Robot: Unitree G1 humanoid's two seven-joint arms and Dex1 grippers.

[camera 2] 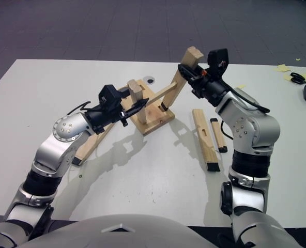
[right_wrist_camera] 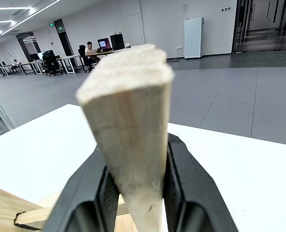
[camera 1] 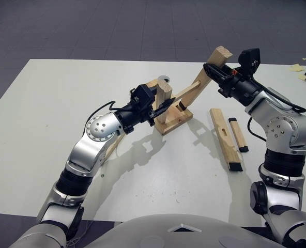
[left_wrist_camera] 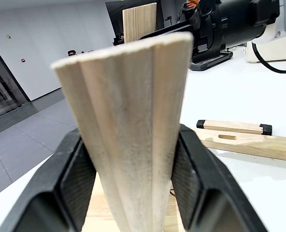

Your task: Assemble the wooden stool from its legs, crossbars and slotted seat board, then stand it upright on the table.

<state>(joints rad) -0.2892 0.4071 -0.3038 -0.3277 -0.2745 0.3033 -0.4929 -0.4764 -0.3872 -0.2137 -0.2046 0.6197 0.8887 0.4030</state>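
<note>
Partly built: both arms hold the stool frame mid-counter

**Left eye view.** The half-made frame sits near the middle of the white counter (camera 1: 49, 113). The left jaws are clamped on the upright leg (camera 1: 165, 95) from the side, seemingly to pin it while the other arm works. The right jaws grip the tilted leg (camera 1: 217, 58) near its top end, well above the counter. A crossbar (camera 1: 188, 93) runs from that leg toward the upright leg, so this high grip looks chosen for leverage in seating the joint. Near the right arm, a slotted leg (camera 1: 225, 139) and a short crossbar (camera 1: 238, 134) lie side by side, not yet fitted.

**Right eye view.** Another wooden piece (camera 2: 91, 144) lies flat under the left forearm.

**Left wrist view.** Both pads (left_wrist_camera: 73, 179) press against the upright leg's faces with no gap.

**Right wrist view.** The pads (right_wrist_camera: 184, 188) are closed tight on the tilted leg's sides, and its cut end sticks out past them.

I judge the assembly roughly half done. I cannot tell whether the base piece is the seat board.
</note>
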